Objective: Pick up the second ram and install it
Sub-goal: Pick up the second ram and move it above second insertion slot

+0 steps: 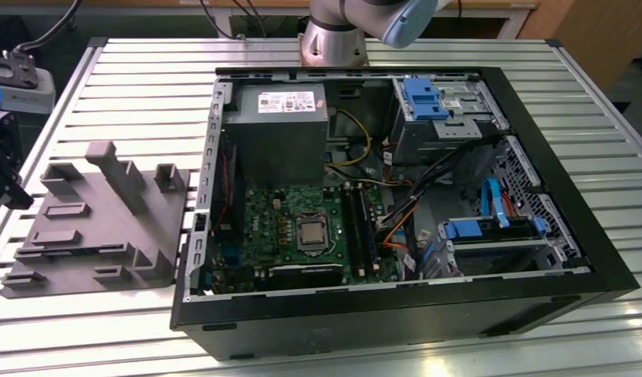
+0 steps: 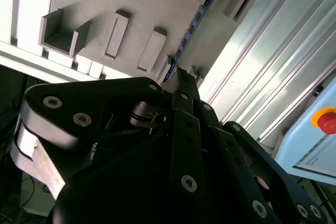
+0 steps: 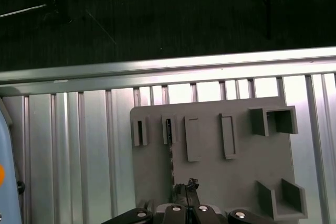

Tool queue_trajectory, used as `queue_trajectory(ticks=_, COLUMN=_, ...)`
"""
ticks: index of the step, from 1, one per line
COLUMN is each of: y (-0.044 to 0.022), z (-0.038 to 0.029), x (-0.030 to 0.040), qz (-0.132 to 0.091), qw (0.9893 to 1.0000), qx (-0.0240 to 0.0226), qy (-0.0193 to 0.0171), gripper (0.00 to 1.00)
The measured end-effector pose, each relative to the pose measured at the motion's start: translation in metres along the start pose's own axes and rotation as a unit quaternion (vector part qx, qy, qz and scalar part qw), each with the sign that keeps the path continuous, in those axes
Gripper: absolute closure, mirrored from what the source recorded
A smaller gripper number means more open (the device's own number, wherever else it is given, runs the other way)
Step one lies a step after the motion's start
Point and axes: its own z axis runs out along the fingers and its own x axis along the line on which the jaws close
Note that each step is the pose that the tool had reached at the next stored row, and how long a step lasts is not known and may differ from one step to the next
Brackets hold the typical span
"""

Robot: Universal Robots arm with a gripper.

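Note:
The second ram [image 2: 191, 27] is a thin blue board standing on edge in a slot of the grey fixture [image 2: 152, 3]. In the first wrist view the second ram [image 3: 170, 153] shows as a narrow line across the fixture [image 3: 236, 171]. My gripper [image 3: 187, 186] hangs well above the fixture, its black fingertips [image 2: 181, 77] pressed together, shut and holding nothing. They line up over one end of the stick without touching it. In the exterior view the fixture [image 1: 100, 220] lies on the slatted table, left of the open computer case [image 1: 405, 196].
Inside the case are a green motherboard [image 1: 299, 232] with long memory slots [image 1: 357, 224], a grey power supply [image 1: 279, 126], blue drive-bay clips [image 1: 423, 98] and loose cables. The arm's base [image 1: 336, 35] stands behind the case. A pale box with a red button [image 2: 326, 121] sits beside the table.

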Motion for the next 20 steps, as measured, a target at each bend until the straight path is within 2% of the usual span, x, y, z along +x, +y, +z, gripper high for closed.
queue_trajectory(ticks=20, y=-0.0003, z=0.0060, x=0.0000, qz=0.000, qw=1.0000, qx=0.0000, qy=0.0000, gripper=0.89)
